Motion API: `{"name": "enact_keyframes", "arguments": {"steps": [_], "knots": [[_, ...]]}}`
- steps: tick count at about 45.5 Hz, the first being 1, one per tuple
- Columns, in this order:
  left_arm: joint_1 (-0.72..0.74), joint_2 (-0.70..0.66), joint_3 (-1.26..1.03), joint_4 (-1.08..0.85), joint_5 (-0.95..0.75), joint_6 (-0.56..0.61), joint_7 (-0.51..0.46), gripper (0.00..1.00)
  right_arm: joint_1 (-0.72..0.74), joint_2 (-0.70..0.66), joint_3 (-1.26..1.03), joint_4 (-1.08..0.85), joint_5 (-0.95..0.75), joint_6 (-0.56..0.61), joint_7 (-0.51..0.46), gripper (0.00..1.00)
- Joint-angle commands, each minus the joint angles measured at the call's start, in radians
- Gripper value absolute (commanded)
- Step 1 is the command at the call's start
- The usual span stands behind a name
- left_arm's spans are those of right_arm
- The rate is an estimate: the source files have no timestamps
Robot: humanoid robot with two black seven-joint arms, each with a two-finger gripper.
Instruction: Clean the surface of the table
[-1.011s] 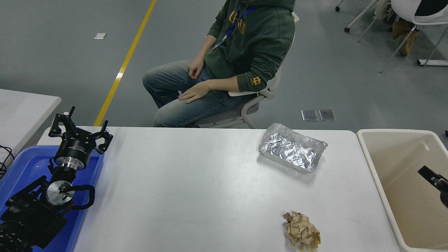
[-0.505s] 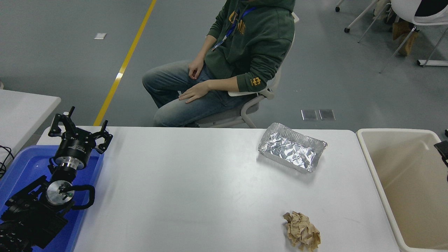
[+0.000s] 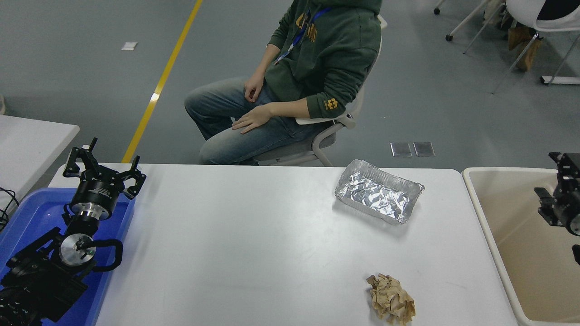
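Observation:
The table surface (image 3: 253,235) is a wide white tabletop. On it lie a crumpled silver foil tray (image 3: 378,190) at the far right and a crumpled brown paper ball (image 3: 390,299) near the front right. My right gripper (image 3: 548,174) comes in at the right edge, above the far part of the beige bin (image 3: 473,185). It looks open and empty, well right of the foil tray. My left gripper (image 3: 103,165) is parked at the lower left over the blue tray (image 3: 27,213), open and empty.
A person in a green hoodie (image 3: 326,59) sits on a chair at the table's far side, hands on their lap. A smaller white table (image 3: 31,140) shows its corner at the far left. The beige bin stands against the table's right end.
My right gripper has risen from low over the bin to its far end and come further into view. The left arm, foil tray and paper ball have not moved.

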Motion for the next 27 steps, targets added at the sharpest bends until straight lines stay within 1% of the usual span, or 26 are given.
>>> {"name": "enact_keyframes", "arguments": {"steps": [1,6,13,19,27], "knots": [[0.000,0.000,0.000,0.000,0.000,0.000,0.000,1.00,-0.104,0.033,0.136,0.182,0.009,0.063,0.004,1.00],[0.000,0.000,0.000,0.000,0.000,0.000,0.000,1.00,-0.115,0.074,0.151,0.180,0.013,0.086,0.006,1.00],[0.000,0.000,0.000,-0.001,0.000,0.000,0.000,1.00,-0.119,0.199,0.209,0.159,0.030,0.088,0.047,1.00],[0.000,0.000,-0.001,0.000,0.000,0.000,0.000,1.00,-0.115,0.274,0.238,0.093,0.032,0.088,0.087,1.00],[0.000,0.000,0.000,0.000,0.000,0.000,0.000,1.00,-0.101,0.335,0.251,0.001,0.032,0.089,0.120,1.00]]}}
